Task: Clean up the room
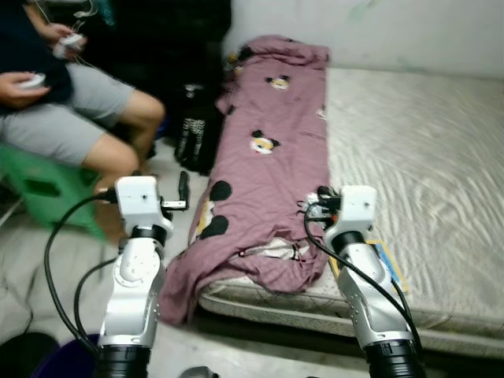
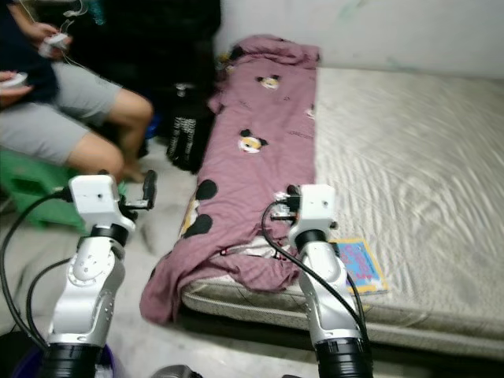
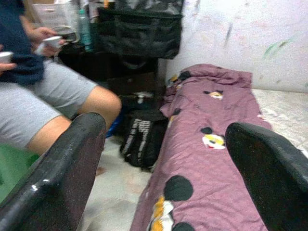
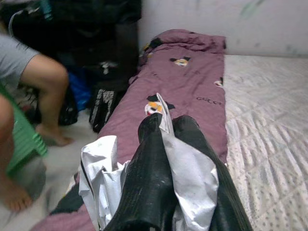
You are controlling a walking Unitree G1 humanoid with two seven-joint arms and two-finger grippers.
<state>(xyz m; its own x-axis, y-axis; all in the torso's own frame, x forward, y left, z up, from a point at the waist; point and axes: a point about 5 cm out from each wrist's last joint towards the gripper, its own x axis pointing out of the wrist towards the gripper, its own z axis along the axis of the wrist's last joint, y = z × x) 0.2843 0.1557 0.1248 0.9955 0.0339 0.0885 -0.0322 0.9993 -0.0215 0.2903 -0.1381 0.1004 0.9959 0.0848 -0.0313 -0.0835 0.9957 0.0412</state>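
Mid-cleanup, carry step as I read it: right pincer (image 4: 163, 130) is clamped on a crumpled white wrapper (image 4: 103, 168), a bit of litter, one thin flap pinched between the two black fingers and the rest bunched beside and under them; held raised over the near end of the purple cartoon-print blanket (image 1: 272, 157), not resting on it. Wrapper's long axis runs roughly along the fingers, pinched tip pointing away from the robot toward the far wall, loose bulk hanging back toward the wrist. Left pincer (image 3: 163, 163) is wide apart, nothing in it, raised over the floor beside the mattress (image 1: 425, 157), aimed up the blanket's length. Blanket lies lengthwise along the mattress's left edge, near corner spilling to the floor. Colourful flat booklet (image 2: 358, 264) sits on the mattress just beside the right arm. Person on a green stool (image 1: 39, 189) at left, black bag (image 1: 197, 138) by their leg. Next probably: keep the grip, turn and reach a bin; two partly seen at lower left
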